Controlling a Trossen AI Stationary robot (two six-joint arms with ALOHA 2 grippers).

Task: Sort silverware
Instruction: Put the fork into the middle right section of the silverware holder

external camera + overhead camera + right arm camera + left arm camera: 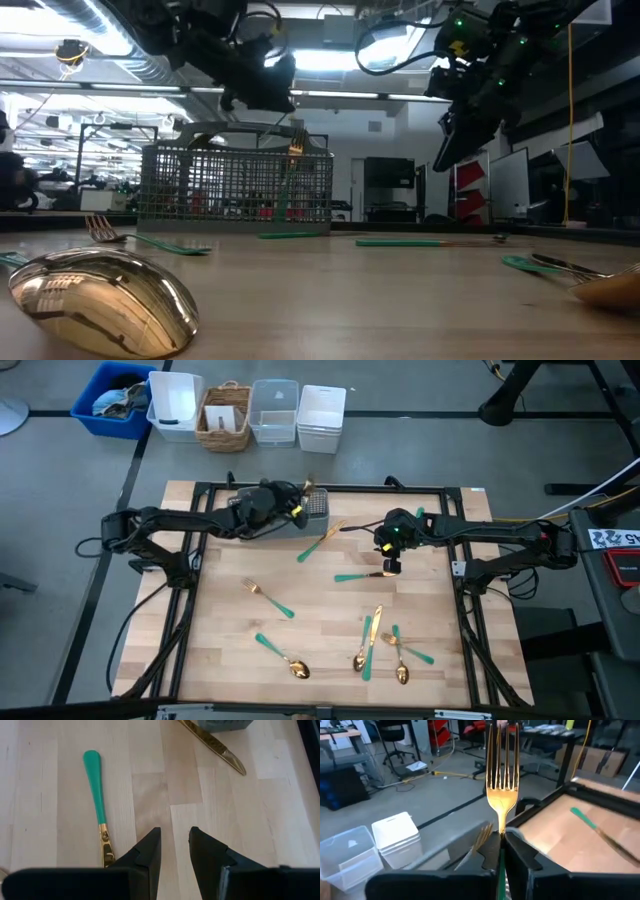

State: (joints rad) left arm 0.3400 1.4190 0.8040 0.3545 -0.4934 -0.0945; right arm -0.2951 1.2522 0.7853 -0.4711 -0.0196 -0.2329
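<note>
I have the wooden table (220, 660) filling the middle of the high view, with the grey mesh caddy (312, 512) at its upper centre. Along the top of that frame, off the table, sit five containers: a blue bin (112, 400), three pale tubs and a wicker basket (226, 416).

My left gripper (296, 510) hangs over the caddy, jaws clenched on a fork (502, 775) held by its teal handle, gold tines pointing away from the wrist. My right gripper (391, 565) hovers just right of centre with its jaws released and nothing between them, directly beside a teal-handled piece (98, 802) lying flat on the wood.

The silverware looks light, stiff and slim. I judge the polished gold heads to be slippery, so I would pinch at the matte teal handles, near mid-length, where the jaws can straddle them. Lying flat on the board, they leave little for the fingers to get under.

Counting loose pieces on the table in the high view, I make out about eight: two near the centre, one fork (268, 598) at centre left, one spoon (283, 657) at lower left, and roughly four in the cluster (385, 645) at lower right, where they overlap and I cannot separate types with confidence. At least one more stands in the caddy already.
</note>
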